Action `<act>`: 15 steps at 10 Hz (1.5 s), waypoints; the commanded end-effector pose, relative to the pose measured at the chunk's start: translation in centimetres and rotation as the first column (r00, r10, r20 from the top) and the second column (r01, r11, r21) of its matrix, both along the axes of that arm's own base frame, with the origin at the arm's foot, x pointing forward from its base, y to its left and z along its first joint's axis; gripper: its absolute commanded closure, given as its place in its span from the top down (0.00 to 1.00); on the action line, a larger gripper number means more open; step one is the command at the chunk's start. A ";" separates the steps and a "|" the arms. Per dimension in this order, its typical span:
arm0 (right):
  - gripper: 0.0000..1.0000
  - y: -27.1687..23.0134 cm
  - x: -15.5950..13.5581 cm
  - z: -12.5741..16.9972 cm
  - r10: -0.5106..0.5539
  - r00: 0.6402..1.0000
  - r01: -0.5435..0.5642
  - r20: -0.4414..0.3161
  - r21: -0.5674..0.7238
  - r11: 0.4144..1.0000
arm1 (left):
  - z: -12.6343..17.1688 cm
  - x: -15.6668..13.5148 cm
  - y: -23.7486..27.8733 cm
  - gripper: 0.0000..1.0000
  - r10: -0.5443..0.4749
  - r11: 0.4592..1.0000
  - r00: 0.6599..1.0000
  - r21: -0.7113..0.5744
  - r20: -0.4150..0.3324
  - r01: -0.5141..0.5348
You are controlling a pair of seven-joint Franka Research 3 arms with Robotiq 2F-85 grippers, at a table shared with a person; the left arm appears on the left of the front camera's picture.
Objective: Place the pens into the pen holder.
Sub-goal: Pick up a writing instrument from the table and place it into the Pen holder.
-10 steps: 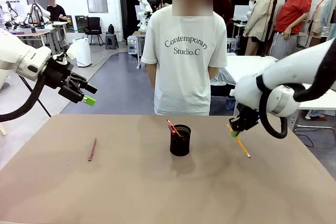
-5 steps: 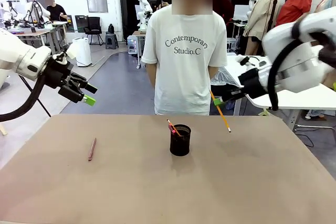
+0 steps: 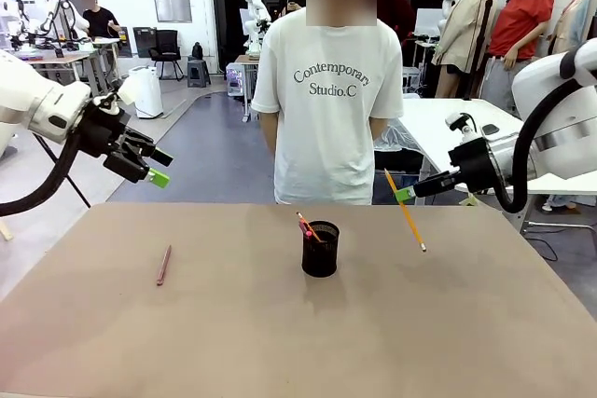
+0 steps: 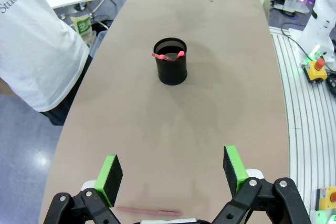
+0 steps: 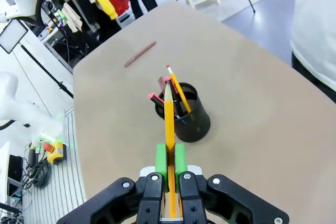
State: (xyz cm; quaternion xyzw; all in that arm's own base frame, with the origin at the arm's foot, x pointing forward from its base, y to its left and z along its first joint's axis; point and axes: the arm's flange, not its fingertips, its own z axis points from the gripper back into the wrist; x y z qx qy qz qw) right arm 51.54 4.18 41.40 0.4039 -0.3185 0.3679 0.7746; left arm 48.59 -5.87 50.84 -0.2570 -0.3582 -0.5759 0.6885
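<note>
The pen holder point(image 3: 320, 249) stands mid-table with a dark red pen point(image 3: 306, 226) inside; the pinkish-brown pen point(image 3: 164, 265) lies flat well to its left. My right gripper point(image 3: 403, 195) clamps the yellow pencil point(image 3: 405, 211), tilted in the air right of the holder. My left gripper point(image 3: 159, 168) hangs with jaws wide.

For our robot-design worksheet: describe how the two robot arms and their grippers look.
The left arm and right arm have white rounded shells, each with a black looping cable. The left gripper and right gripper are black, two-fingered, with green pads.
</note>
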 end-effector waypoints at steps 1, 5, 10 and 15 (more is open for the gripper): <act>0.00 0.3 0.2 0.3 -0.012 1.000 0.012 0.005 0.001 1.000 | 0.1 0.0 0.0 1.00 0.005 1.000 1.000 -0.012 0.001 -0.005; 0.00 0.5 0.5 -0.2 0.041 0.998 -0.044 0.046 0.061 0.997 | 0.1 0.0 0.0 1.00 0.005 1.000 1.000 -0.012 0.001 -0.005; 0.00 3.1 5.1 -0.2 0.142 0.939 -0.218 0.314 0.222 0.950 | 0.1 0.0 0.0 1.00 0.005 1.000 1.000 -0.012 0.001 -0.005; 0.00 6.7 7.3 -0.9 0.185 0.861 -0.319 0.474 0.220 0.922 | 0.1 0.0 0.0 1.00 0.005 1.000 1.000 -0.012 0.001 -0.005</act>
